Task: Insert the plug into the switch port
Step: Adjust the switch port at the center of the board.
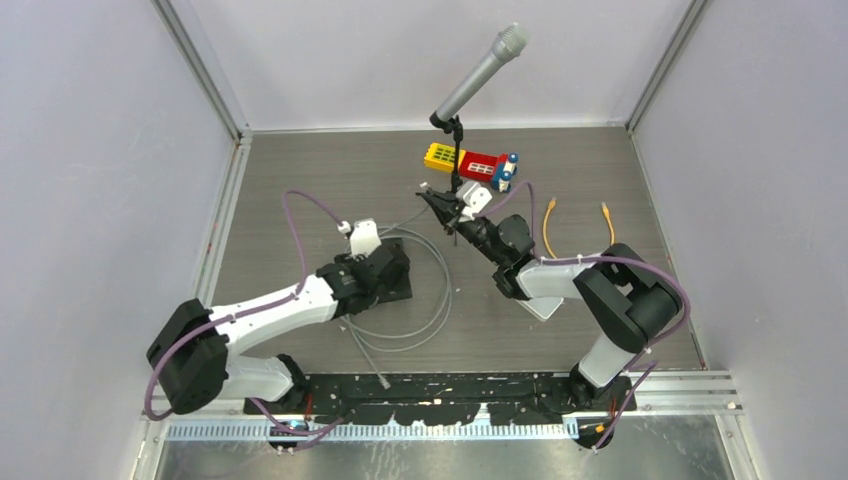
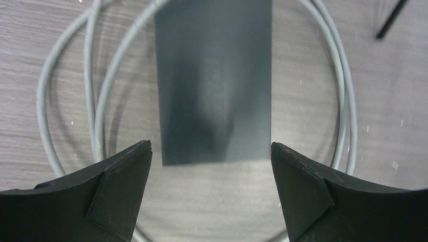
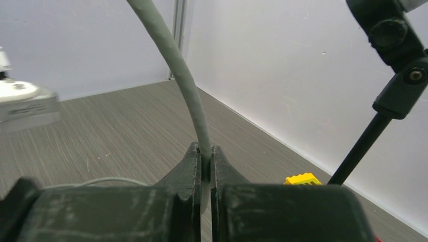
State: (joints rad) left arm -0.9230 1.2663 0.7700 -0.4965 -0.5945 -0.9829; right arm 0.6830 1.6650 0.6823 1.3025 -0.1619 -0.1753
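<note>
Between the fingers of my right claw (image 3: 203, 161): round grey cable (image 3: 176, 65), clenched tight and raised off the wood-grain table (image 3: 126, 126), beside the black mic stand (image 3: 363, 146). Left claw (image 2: 211, 148) is released, jaws wide, hovering over the flat dark rectangular switch box (image 2: 214, 75), which the cable loops ring. Step, I'd say: bringing the plug to the port. Next: locate the port face, align the plug, push straight. Plug: visible from above. Ports: can't make them out in any view.

Pincer (image 2: 211, 151) open wide
A dark box (image 2: 214, 75) lies ahead, between the fingers (image 2: 116, 191); grey cable (image 2: 96, 101) loops around it.
</note>
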